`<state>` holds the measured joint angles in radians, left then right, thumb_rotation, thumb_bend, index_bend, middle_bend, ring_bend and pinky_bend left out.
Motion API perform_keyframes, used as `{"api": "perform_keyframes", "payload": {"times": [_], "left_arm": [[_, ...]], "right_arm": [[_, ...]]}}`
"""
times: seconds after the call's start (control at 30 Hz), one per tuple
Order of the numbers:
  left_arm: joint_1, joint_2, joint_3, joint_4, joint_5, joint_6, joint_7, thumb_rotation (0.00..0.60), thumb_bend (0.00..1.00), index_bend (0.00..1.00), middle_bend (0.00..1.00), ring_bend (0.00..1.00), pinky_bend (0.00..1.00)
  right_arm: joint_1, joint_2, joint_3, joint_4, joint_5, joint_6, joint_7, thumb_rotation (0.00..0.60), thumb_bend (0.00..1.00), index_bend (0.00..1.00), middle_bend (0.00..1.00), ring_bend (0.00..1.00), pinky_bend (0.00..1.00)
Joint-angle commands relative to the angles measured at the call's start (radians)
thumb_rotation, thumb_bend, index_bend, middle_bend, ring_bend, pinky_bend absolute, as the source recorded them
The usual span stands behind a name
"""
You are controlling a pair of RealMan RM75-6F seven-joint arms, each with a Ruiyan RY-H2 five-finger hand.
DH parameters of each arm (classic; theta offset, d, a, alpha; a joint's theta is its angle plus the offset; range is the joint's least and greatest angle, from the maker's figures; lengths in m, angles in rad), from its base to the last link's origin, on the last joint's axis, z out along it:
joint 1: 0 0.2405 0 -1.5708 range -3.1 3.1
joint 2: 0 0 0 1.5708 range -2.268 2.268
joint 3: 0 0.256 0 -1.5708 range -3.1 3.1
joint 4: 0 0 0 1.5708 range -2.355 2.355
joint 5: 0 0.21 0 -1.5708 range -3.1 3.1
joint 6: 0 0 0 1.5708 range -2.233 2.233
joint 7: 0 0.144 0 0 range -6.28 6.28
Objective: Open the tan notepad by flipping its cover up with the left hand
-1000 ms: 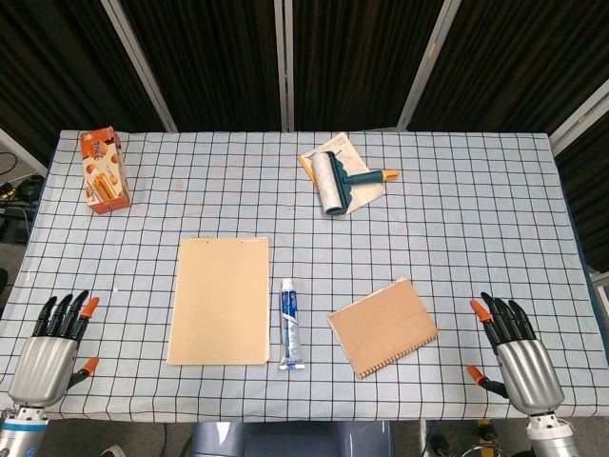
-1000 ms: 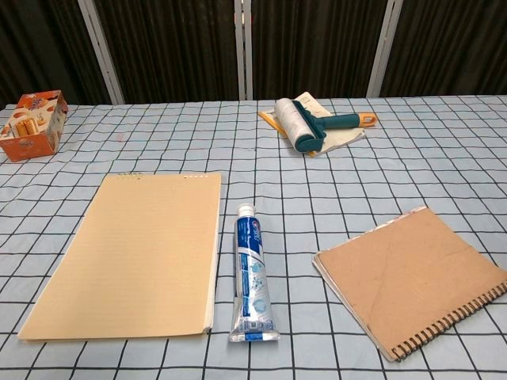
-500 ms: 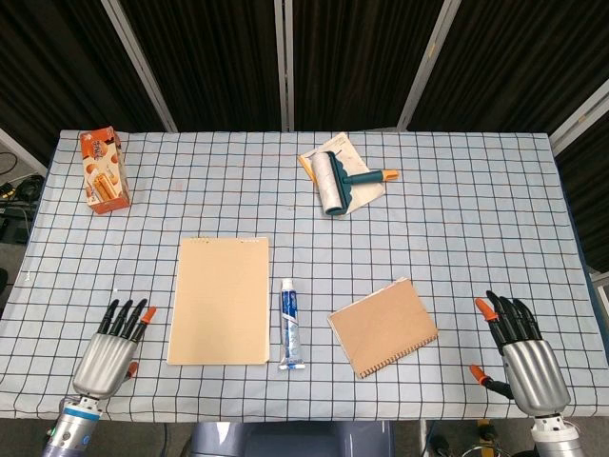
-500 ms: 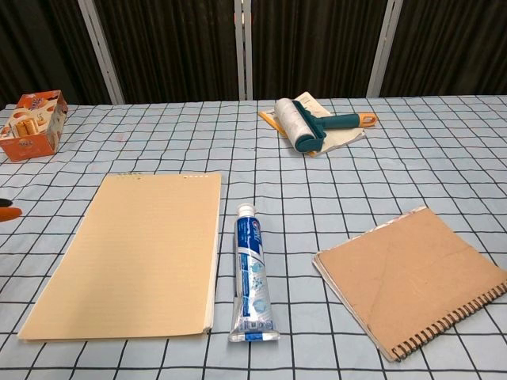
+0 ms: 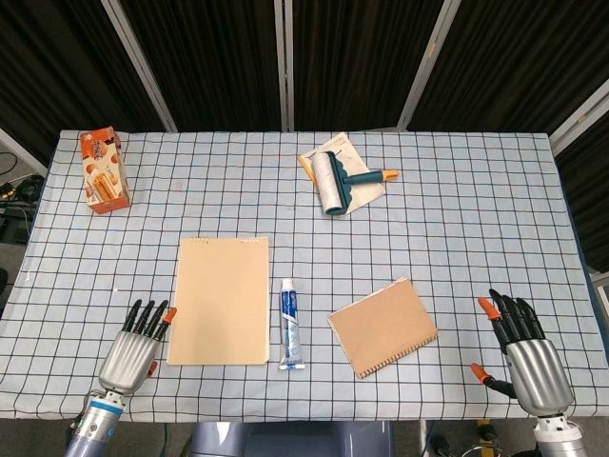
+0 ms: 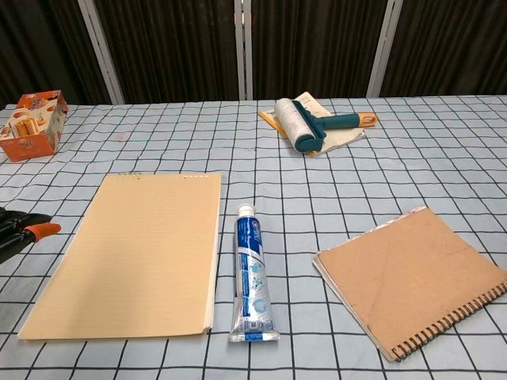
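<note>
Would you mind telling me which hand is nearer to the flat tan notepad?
Left. The left hand sits just beside the tan notepad's near-left corner; the right hand is farther off, to the right of the brown spiral notebook.

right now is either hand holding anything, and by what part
Nothing is held. The left hand hovers open beside the tan notepad; the right hand is open too.

Table point(image 5: 476, 190) covered with pale blue cloth, dark grid lines. Behind table, black pleated curtains point(image 6: 174, 47) with grey metal poles point(image 6: 244, 47) between panels. Light even, soft, shadows weak. Floor at sides dark, cluttered, unclear.
</note>
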<state>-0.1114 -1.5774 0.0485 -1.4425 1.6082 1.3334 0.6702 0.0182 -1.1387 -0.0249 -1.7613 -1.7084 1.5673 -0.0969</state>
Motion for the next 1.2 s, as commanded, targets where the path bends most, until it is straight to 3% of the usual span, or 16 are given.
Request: {"api": "perform_keyframes", "payload": {"times": [0.03, 1.2], "left_arm": [[-0.011, -0.004, -0.005, 0.000, 0.001, -0.005, 0.004, 0.600, 0.18, 0.00, 0.00, 0.00, 0.00], [-0.034, 0.004, 0.042, -0.009, 0.015, -0.018, 0.021, 0.600, 0.18, 0.00, 0.00, 0.00, 0.00]], "right_arm": [[-0.001, 0.005, 0.004, -0.003, 0.002, 0.007, 0.010, 0.600, 0.08, 0.04, 0.00, 0.00, 0.00], [-0.006, 0.013, 0.013, -0.013, 0.008, 0.018, 0.028, 0.600, 0.08, 0.04, 0.00, 0.00, 0.00]]}}
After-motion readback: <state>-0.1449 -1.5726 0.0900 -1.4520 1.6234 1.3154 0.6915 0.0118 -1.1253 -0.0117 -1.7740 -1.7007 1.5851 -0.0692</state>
